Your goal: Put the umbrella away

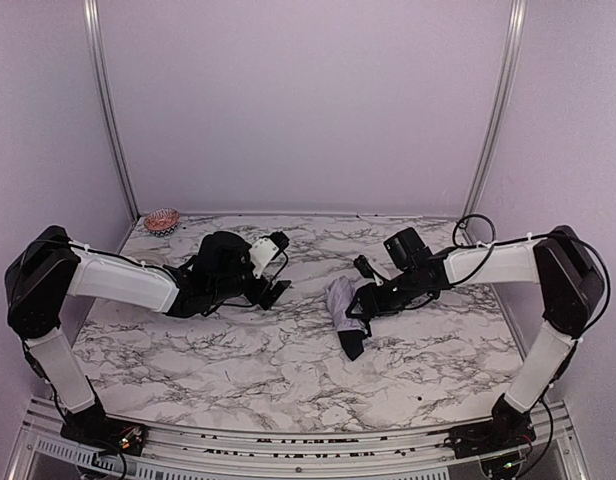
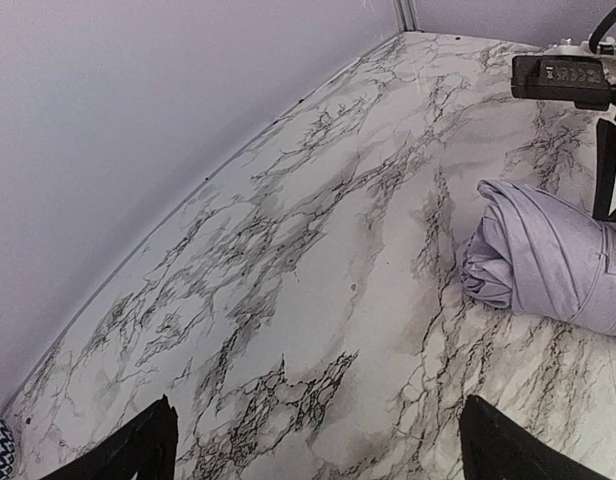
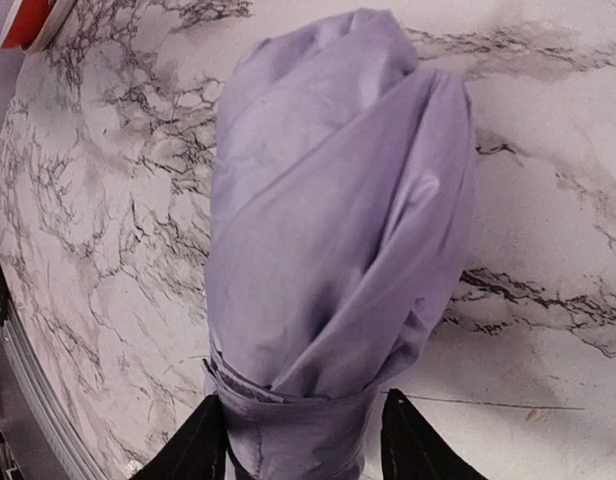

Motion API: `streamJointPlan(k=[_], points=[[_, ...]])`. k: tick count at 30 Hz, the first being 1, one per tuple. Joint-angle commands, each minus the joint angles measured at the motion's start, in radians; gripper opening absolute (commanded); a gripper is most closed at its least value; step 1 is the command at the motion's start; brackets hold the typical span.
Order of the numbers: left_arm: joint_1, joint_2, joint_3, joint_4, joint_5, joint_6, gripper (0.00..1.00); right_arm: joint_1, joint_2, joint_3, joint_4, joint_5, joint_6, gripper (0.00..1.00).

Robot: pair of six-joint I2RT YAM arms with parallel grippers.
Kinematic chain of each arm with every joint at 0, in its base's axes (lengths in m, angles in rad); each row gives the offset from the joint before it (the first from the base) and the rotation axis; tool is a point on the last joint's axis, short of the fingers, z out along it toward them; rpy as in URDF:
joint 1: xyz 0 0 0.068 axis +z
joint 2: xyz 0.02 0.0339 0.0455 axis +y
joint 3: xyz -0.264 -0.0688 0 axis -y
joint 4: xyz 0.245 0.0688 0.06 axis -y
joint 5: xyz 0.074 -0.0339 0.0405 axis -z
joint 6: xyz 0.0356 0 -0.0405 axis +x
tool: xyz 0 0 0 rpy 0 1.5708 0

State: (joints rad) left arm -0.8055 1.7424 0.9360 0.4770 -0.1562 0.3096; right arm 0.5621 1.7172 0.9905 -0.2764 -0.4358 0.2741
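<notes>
**Operator:** Where is the task item?

**Technician:** The compact umbrella of pale lavender fabric (image 1: pixel 340 300) lies folded into a bundle on the white, grey-veined marble-pattern bench (image 1: pixel 238 370). It is right of centre, between the two arms.

**Operator:** What is the state of the right hand?

**Technician:** The right hand (image 3: pixel 300 440) straddles one end of the umbrella. The right wrist view shows its black fingers (image 3: pixel 193 450) on either side of the bunched fabric, close against it. No view shows whether they pinch the fabric or only flank it, so I cannot tell.

**Operator:** And the left hand?

**Technician:** The left hand (image 1: pixel 272 292) is spread wide and holds nothing. The left wrist view shows both fingertips at the bottom edge with bare bench between them. The umbrella's rolled end lies ahead and to the right, apart from them.

**Operator:** What does only the overhead view show?

**Technician:** It shows a black part at the umbrella's near end, whereas both wrist views show lavender fabric alone. It also shows the whole of a small round red-patterned dish (image 1: pixel 162 220) in the far left corner of the bench. Each wrist view catches only a sliver of that dish at a frame edge.

**Operator:** What do only the wrist views show?

**Technician:** They show fold detail. The right wrist view shows overlapping wrapped layers, and the left wrist view shows the spiral of the rolled end.
</notes>
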Motion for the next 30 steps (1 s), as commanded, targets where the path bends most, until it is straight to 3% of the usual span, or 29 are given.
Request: streamJointPlan(k=[1,3,8,10,14,19,30], points=[[-0.008,0.002,0.018,-0.029,0.015,0.015,0.99,0.002,-0.049,0.067,-0.035,0.006,-0.013,0.62],[-0.008,0.003,0.017,-0.03,0.017,0.016,0.99,-0.015,-0.087,0.085,-0.058,0.004,-0.021,0.7],[-0.012,0.008,0.021,-0.033,0.023,0.024,0.99,-0.047,-0.158,0.1,-0.113,0.027,-0.06,0.72],[-0.013,0.009,0.024,-0.035,0.021,0.029,0.99,-0.063,-0.165,0.085,-0.132,0.084,-0.07,0.69],[-0.017,0.011,0.029,-0.05,0.015,0.034,0.99,-0.076,-0.114,0.072,-0.217,0.188,-0.072,0.53],[-0.024,0.019,0.03,-0.077,0.011,0.042,0.99,-0.061,-0.054,0.034,-0.228,0.176,-0.059,0.32],[-0.027,0.073,0.041,-0.093,0.039,0.011,0.99,0.055,0.094,0.098,-0.142,0.149,0.003,0.31]])
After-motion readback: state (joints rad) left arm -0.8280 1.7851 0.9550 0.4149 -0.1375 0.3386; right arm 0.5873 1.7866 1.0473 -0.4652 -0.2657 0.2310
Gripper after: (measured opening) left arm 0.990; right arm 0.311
